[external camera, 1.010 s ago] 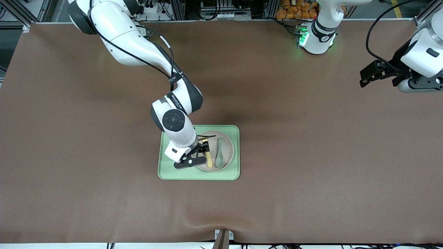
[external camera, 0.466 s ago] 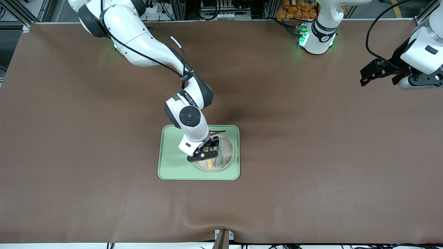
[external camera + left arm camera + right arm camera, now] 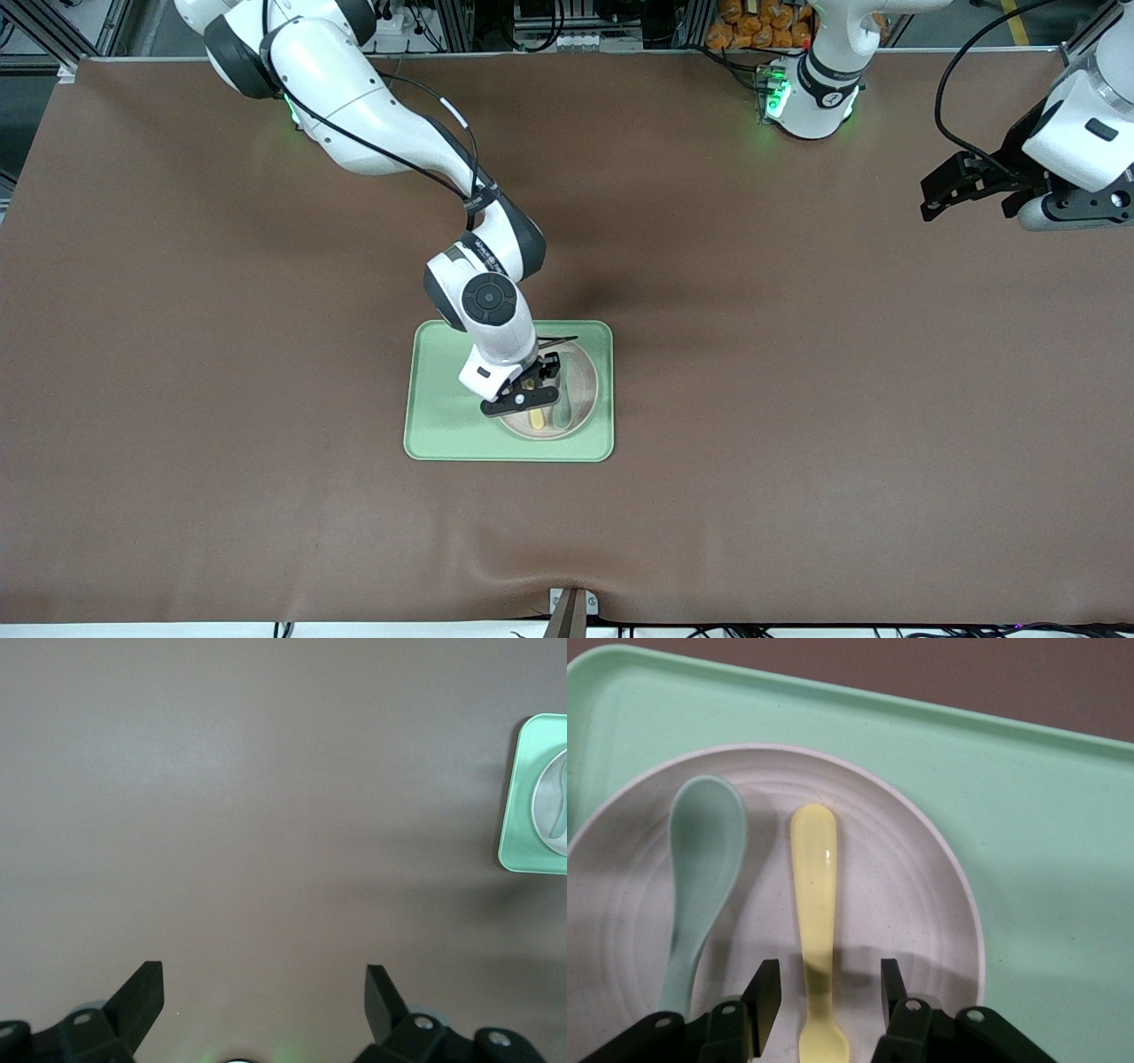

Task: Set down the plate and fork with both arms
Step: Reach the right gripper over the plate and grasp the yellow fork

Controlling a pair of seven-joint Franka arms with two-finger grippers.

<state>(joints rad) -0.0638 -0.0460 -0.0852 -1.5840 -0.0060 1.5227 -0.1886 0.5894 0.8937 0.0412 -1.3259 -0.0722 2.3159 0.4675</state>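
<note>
1. Brown matting covers the table (image 3: 797, 399), on which a rectangular light green plastic tray (image 3: 443, 416) is set near the middle.
2. A round, shallow, off-white plastic plate (image 3: 585, 390) with a raised rim is seated in the tray, filling the half toward the left arm's end; in the front view it sits at about 3 o'clock from the tray's centre.
3. A small pale yellow plastic fork (image 3: 815, 904) and a muted green plastic spoon (image 3: 700, 877) are laid side by side in the plate, near each other but not touching, the fork toward the right arm's end of the table.
4. The right gripper (image 3: 530, 390) is lowered over the plate, its arm reaching in from about 11 o'clock in the front view.
5. In the right wrist view the right gripper's (image 3: 824, 997) jaws are seen partly apart, one on each side of the fork's slim handle, with a narrow gap on both sides; the fork is seen lying on the plate, not clamped.
6. The left gripper (image 3: 952, 190) is held in the air over bare table at the left arm's end, well apart from the tray, at about 2 o'clock from it in the front view; this arm waits.
7. In the left wrist view the left gripper's (image 3: 264, 992) jaws are seen spread wide with nothing between them.
</note>
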